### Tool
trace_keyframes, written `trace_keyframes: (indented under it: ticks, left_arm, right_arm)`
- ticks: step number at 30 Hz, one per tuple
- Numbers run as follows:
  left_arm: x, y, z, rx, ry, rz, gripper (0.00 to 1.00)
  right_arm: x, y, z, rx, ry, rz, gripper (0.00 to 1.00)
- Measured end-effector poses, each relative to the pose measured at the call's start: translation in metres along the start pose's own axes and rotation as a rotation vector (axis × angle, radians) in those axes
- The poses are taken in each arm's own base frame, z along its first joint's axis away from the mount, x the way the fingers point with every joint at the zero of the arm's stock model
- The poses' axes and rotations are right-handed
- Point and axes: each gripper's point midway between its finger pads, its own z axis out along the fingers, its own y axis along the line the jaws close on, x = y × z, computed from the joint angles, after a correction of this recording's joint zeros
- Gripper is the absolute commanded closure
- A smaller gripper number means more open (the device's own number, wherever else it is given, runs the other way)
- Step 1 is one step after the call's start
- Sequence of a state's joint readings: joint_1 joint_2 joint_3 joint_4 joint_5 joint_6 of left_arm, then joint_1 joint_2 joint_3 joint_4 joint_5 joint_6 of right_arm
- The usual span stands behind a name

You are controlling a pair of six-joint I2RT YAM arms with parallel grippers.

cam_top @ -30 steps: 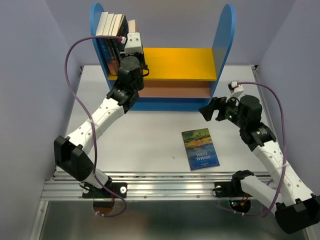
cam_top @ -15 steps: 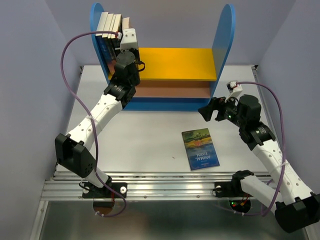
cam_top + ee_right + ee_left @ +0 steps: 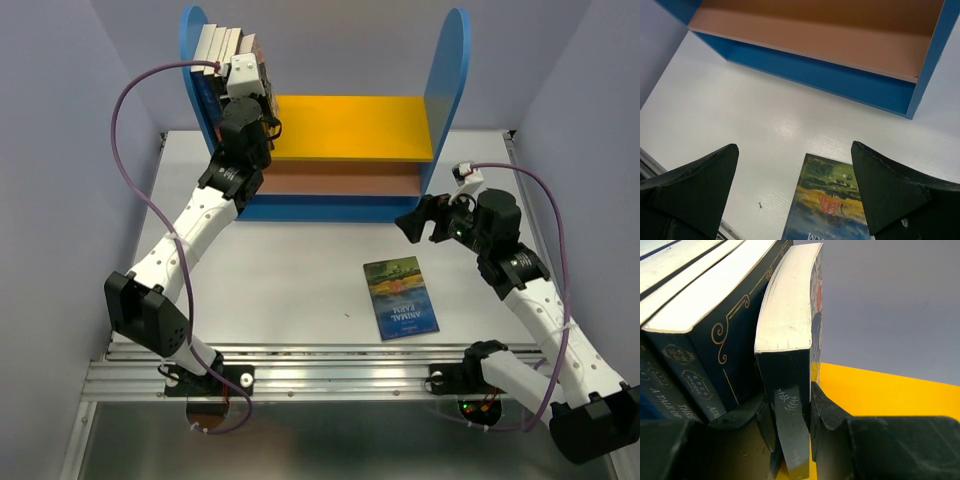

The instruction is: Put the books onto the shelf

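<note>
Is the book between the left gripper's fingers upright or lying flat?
Upright: the book stands on end beside the shelved books, left gripper clamping its spine.

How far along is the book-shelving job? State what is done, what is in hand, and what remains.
Done: several books stand upright at the left end of the shelf's yellow board. In hand: the left gripper is shut on another book, upright beside that row. Left: one book lies flat on the table near the open right gripper, not yet picked up.
</note>
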State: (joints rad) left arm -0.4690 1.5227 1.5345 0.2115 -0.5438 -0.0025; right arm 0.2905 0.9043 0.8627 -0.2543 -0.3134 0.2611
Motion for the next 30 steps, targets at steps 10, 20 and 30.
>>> trace_keyframes:
  ticks: [10,20,30]
  left_arm:
    - [-0.002,0.005,-0.012,-0.031,0.024,-0.05,0.58]
    - [0.0,0.005,-0.021,-0.07,0.035,-0.013,0.48]
    - [0.007,0.005,-0.03,-0.111,0.058,0.002,0.38]
  right_arm:
    - [0.002,0.0,0.001,-0.004,0.008,0.003,0.0]
    - [0.002,0.001,0.001,-0.008,0.009,0.003,0.0]
    - [0.005,0.003,0.003,-0.025,0.022,0.005,0.0]
